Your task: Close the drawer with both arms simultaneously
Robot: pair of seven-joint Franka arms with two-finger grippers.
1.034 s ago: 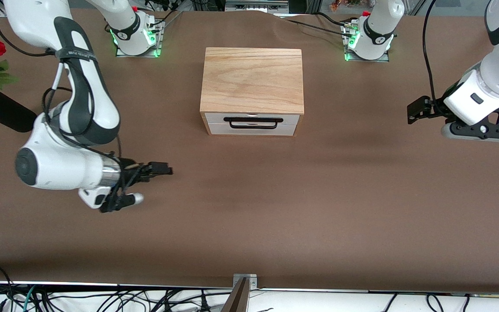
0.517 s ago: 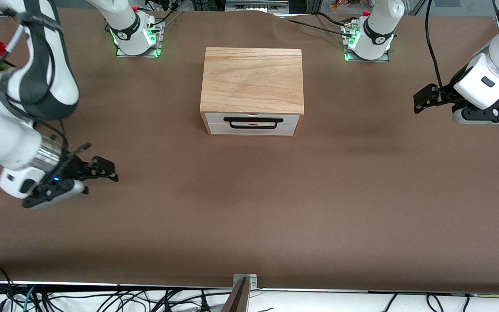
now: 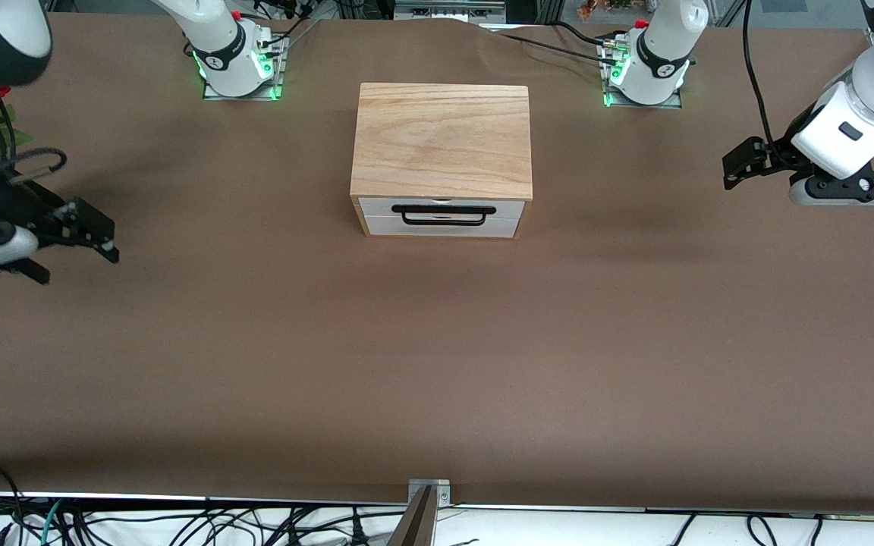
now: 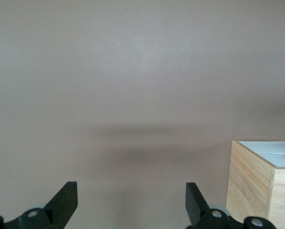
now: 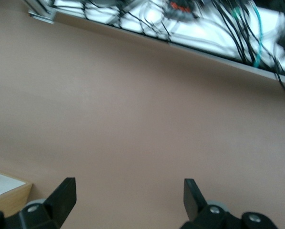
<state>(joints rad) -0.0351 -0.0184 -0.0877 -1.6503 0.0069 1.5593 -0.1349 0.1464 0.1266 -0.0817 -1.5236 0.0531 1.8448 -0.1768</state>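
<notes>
Currently the drawer (image 3: 441,215) is seen flush with the front of its wooden box (image 3: 441,141), which stands in the middle of the table (image 3: 437,364), between the two arm bases and a little nearer to the front camera than they are. Its white panel and black wire handle (image 3: 443,214) are turned toward that camera. No gap is visible around the panel, so the drawer is judged to be already shut, or very nearly so.

The left gripper (image 3: 737,170) is held over the bare table at the left arm's end, well apart from the box, and its fingers (image 4: 66,202) are spread wide with nothing between them. The right gripper (image 3: 95,233) is held over the table at the right arm's end, also well apart from the box, and its fingers (image 5: 64,195) are likewise wide and empty.

If a last push is still needed, it is best given by both grippers at the same moment, one placed near each end of the white panel, so that the tray is not turned crooked in its box. The push should be made straight toward the bases and slowly, because the light box can be slid along the table. The thin handle should not be pressed.
</notes>
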